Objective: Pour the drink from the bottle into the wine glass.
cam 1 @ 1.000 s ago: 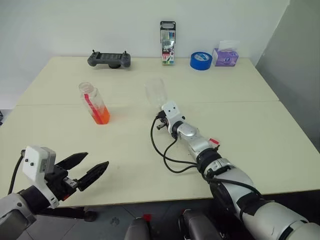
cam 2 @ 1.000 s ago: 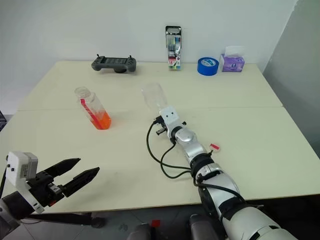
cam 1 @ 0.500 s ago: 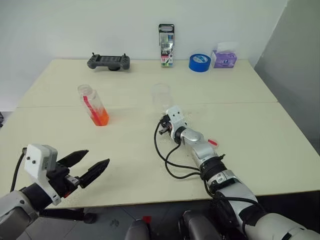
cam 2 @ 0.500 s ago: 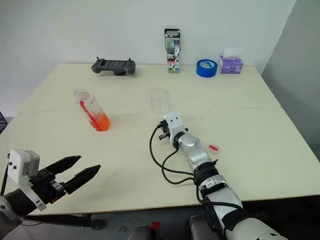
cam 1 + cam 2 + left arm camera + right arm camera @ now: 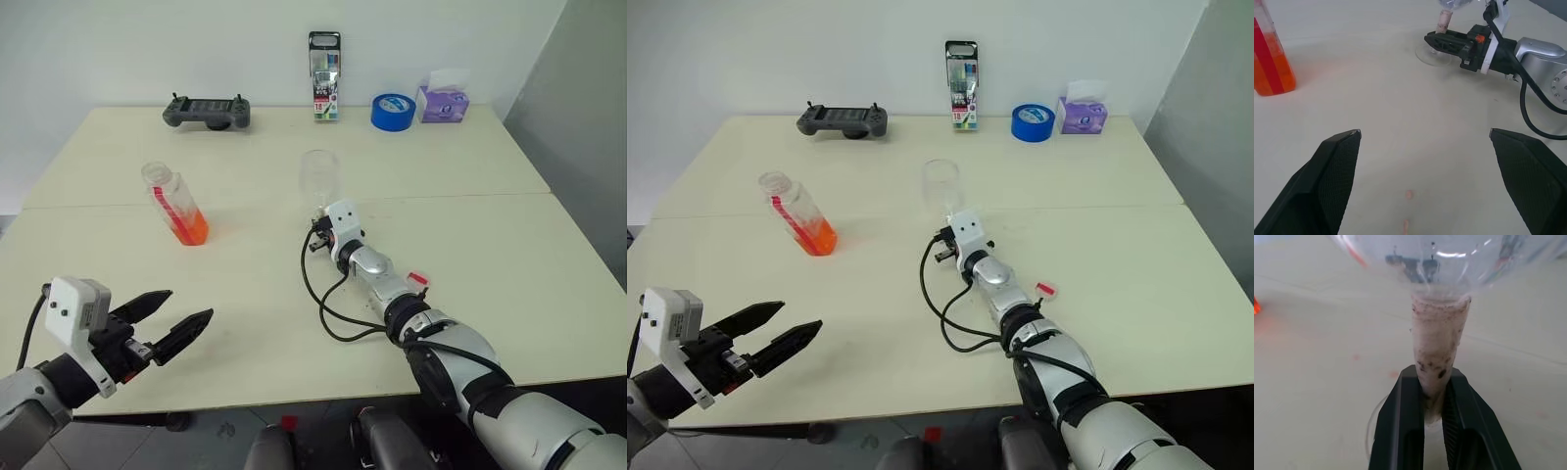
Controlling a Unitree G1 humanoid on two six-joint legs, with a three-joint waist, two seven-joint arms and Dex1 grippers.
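Observation:
The wine glass [image 5: 319, 176] stands upright near the table's middle, its bowl empty. My right gripper [image 5: 1432, 382] is shut on its stem [image 5: 1440, 338], just above the round foot [image 5: 1432, 53], which sits at the table surface. The bottle [image 5: 176, 206] stands to the left of the glass with no cap on its mouth. The orange drink [image 5: 192, 228] fills its lower part. My left gripper [image 5: 189, 305] hovers open near the table's front left edge, well short of the bottle, with nothing between its fingers.
Along the far edge lie a grey game controller [image 5: 207, 111], a marker pack [image 5: 325, 63], a blue tape roll [image 5: 394, 112] and a purple tissue box [image 5: 443, 101]. A small red-and-white scrap [image 5: 417, 279] lies beside my right forearm, and a black cable [image 5: 323, 304] loops there.
The wine glass leaned to the left a second ago and now stands upright in my right gripper. The left gripper has stayed put. The camera view has shifted slightly.

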